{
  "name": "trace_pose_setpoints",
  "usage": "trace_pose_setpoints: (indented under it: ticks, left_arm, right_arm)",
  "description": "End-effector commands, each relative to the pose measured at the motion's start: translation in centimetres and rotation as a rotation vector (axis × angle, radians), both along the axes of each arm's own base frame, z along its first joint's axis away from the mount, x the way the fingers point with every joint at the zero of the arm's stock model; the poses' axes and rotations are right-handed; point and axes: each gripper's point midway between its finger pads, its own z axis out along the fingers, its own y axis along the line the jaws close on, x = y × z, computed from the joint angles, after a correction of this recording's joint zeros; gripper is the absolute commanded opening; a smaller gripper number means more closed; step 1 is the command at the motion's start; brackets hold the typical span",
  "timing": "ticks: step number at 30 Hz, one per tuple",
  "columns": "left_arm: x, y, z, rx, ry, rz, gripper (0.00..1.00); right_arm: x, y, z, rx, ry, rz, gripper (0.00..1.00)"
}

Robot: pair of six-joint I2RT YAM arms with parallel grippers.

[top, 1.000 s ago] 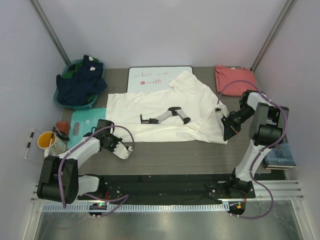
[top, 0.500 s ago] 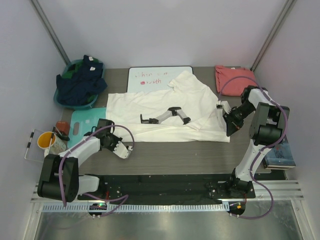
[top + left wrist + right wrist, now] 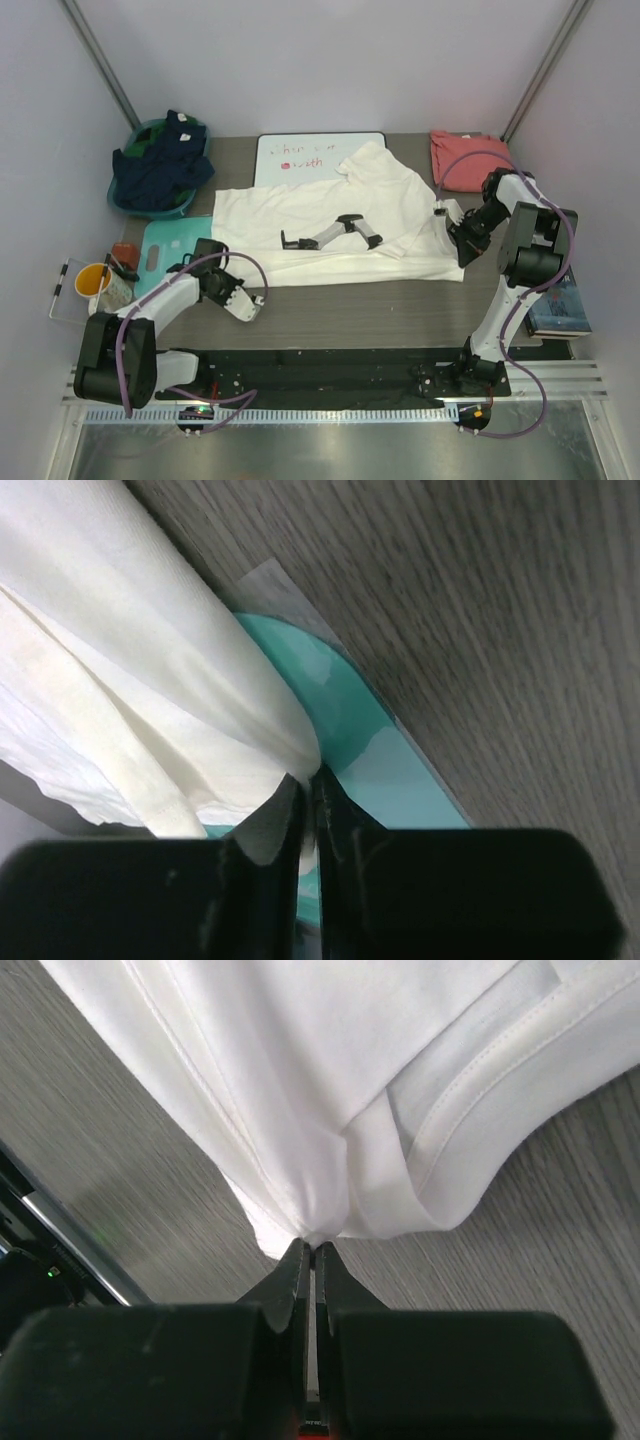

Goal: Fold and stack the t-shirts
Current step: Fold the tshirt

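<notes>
The cream-white t-shirt (image 3: pixel 300 215) lies spread across the middle of the table, its black-and-grey print (image 3: pixel 330 232) facing up. My left gripper (image 3: pixel 220 282) is shut on the shirt's near-left corner, over the edge of the teal board (image 3: pixel 165 255). The left wrist view shows the cloth (image 3: pixel 150 700) pinched at the left gripper (image 3: pixel 308 780). My right gripper (image 3: pixel 463 255) is shut on the shirt's near-right corner. The right wrist view shows a bunch of cloth (image 3: pixel 330 1080) in the right gripper (image 3: pixel 312 1248), just above the table. The salmon-red t-shirt (image 3: pixel 468 155) lies folded at the back right.
A whiteboard with red scribbles (image 3: pixel 318 150) lies at the back, partly under the shirt. A teal basin of dark blue clothes (image 3: pixel 160 165) stands at the back left. An orange cup (image 3: pixel 92 280) and a clear tray are at the left edge, a book (image 3: pixel 560 305) at the right edge.
My right gripper has moved back and slightly right with the shirt's corner, drawing the near hem out to the right. The left gripper has hardly moved.
</notes>
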Motion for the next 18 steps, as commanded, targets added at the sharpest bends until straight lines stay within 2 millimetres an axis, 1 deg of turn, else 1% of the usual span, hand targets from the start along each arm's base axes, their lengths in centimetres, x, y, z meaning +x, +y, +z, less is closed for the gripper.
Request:
trace_pose_setpoints:
  ticks: [1, 3, 4, 6, 7, 9, 11, 12, 13, 14, 15, 16, 17, 18]
  left_arm:
    - [-3.4, 0.8, -1.0, 0.022, 0.129, 0.010, 0.33]
    - [-3.7, 0.7, -0.8, 0.017, 0.141, 0.015, 0.53]
    - [-3.5, 0.7, -0.4, 0.014, 0.134, 0.016, 0.69]
    - [-3.6, 0.6, 0.0, 0.007, 0.134, 0.022, 0.78]
    - [-3.2, 0.5, 0.6, 0.000, 0.113, 0.025, 0.83]
    - [-2.9, 0.4, 1.6, -0.013, 0.099, 0.039, 0.85]
    - [-2.7, 0.4, 2.6, -0.019, 0.082, 0.057, 0.86]
    - [-1.9, 0.3, 3.7, -0.032, 0.044, 0.069, 0.86]
    - [-1.1, 0.2, 4.6, -0.043, 0.002, 0.080, 0.87]
    - [-0.2, 0.1, 5.4, -0.058, -0.037, 0.096, 0.88]
    - [1.7, -0.2, 7.2, -0.102, -0.120, 0.138, 0.90]
    - [2.8, -0.4, 8.1, -0.132, -0.161, 0.167, 0.93]
    - [3.7, -0.6, 9.0, -0.153, -0.189, 0.190, 0.93]
    - [5.4, -0.7, 11.1, -0.198, -0.254, 0.238, 0.93]
  right_arm:
    - [1.4, -1.9, 0.5, -0.080, -0.057, 0.034, 0.17]
    - [1.1, -2.1, 0.6, -0.092, -0.061, 0.048, 0.29]
    - [1.0, -2.1, 0.7, -0.097, -0.068, 0.058, 0.39]
    - [1.0, -2.2, 1.1, -0.104, -0.082, 0.067, 0.46]
    - [1.1, -2.2, 1.6, -0.105, -0.100, 0.068, 0.50]
    - [1.5, -2.2, 2.4, -0.107, -0.128, 0.067, 0.53]
    - [2.5, -2.1, 3.7, -0.105, -0.175, 0.065, 0.54]
    - [2.8, -1.9, 4.2, -0.102, -0.190, 0.062, 0.54]
    - [3.8, -1.6, 5.6, -0.103, -0.241, 0.061, 0.54]
    - [4.4, -1.2, 6.4, -0.095, -0.272, 0.050, 0.54]
    - [5.3, -0.6, 7.1, -0.078, -0.310, 0.040, 0.54]
    - [6.2, -0.1, 8.3, -0.075, -0.359, 0.044, 0.54]
    - [6.7, 1.1, 9.5, -0.071, -0.401, 0.050, 0.54]
    - [7.8, 1.9, 10.3, -0.064, -0.463, 0.061, 0.54]
